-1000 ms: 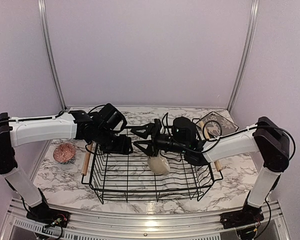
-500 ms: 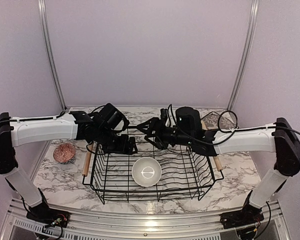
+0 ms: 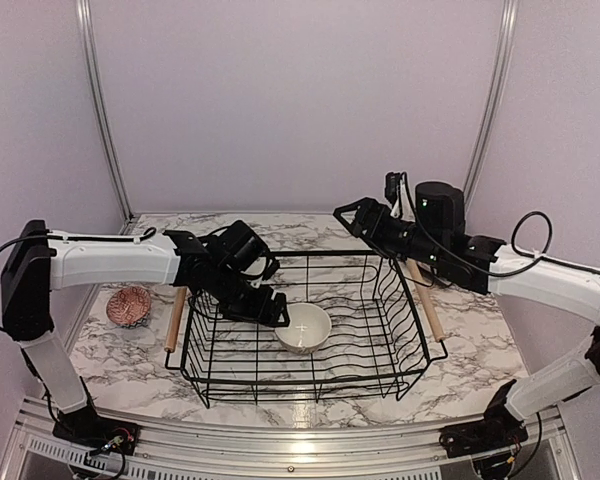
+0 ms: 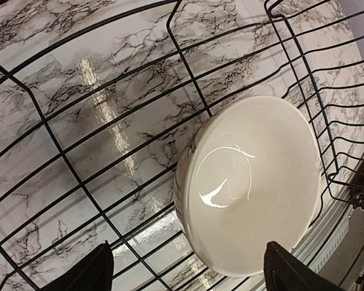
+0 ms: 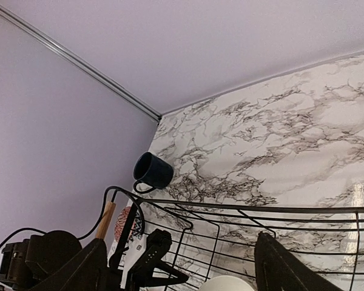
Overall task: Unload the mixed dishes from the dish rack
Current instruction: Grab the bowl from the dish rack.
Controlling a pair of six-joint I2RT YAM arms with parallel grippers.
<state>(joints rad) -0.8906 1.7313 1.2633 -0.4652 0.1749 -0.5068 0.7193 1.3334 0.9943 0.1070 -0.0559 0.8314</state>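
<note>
The black wire dish rack (image 3: 380,345) stands mid-table. A beige bowl (image 3: 304,327) lies in it, mouth up and a little tilted; it fills part of the left wrist view (image 4: 255,182). My left gripper (image 3: 267,306) is open inside the rack, at the bowl's left rim, with the bowl between its spread fingertips (image 4: 88,273). My right gripper (image 3: 352,217) is open and empty, raised above the rack's back right corner. The dark blue mug (image 5: 153,170) stands upright on the table behind the rack. The small patterned bowl (image 3: 130,305) sits on the table left of the rack. The plates are hidden.
The rack's wooden handles are at its left (image 3: 174,320) and right (image 3: 428,310) sides. Lilac walls close in the back and both sides. The right wrist view shows marble table (image 5: 303,133) behind the rack.
My right gripper let go of the beige bowl, which now lies in the rack, then rose and drew back to the right. My left gripper moved down into the rack beside the bowl.
</note>
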